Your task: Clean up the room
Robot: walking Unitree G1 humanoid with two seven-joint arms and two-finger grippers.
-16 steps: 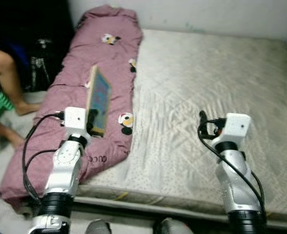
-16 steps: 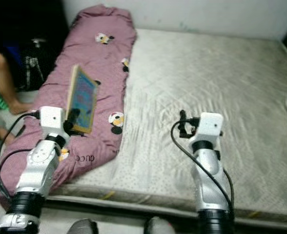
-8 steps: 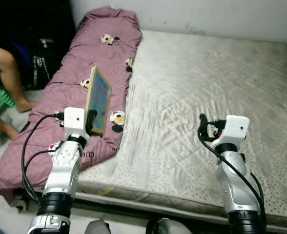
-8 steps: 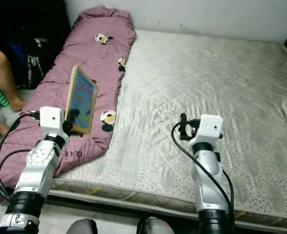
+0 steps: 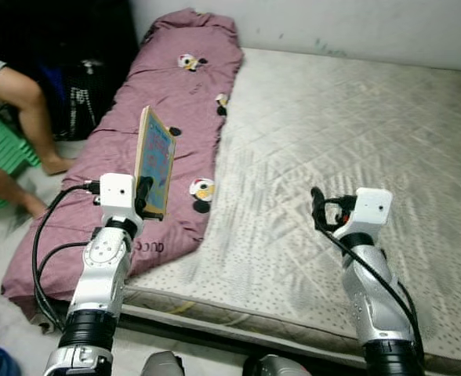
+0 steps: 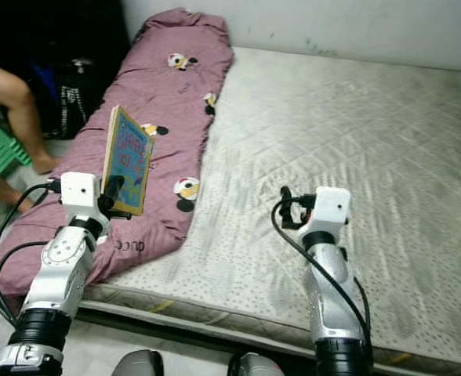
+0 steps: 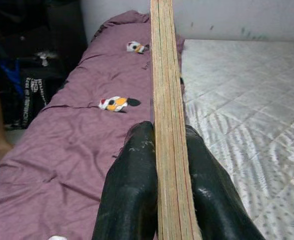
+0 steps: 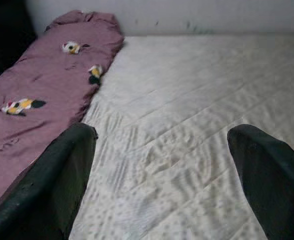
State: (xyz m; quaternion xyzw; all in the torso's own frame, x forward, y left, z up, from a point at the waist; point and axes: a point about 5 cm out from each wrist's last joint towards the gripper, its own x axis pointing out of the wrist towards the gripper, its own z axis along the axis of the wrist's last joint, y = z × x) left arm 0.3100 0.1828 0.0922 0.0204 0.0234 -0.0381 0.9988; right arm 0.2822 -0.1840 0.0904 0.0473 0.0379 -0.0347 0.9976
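Purple quilt (image 5: pixel 136 141) runs along the mattress's (image 5: pixel 356 141) left edge in the eye views, and above it the left gripper (image 5: pixel 146 196) carries a picture book (image 5: pixel 156 160) upright by its lower edge; the right gripper (image 5: pixel 318 205) hovers over the bare mattress. Left wrist view: both fingers (image 7: pixel 132 185) clench the book low at its page-edge side, so I'd move slowly and level, or it may tip. Right wrist view: fingers (image 8: pixel 62 170) spread wide, empty.

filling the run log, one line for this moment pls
left gripper: shut on book | right gripper: open over mattress
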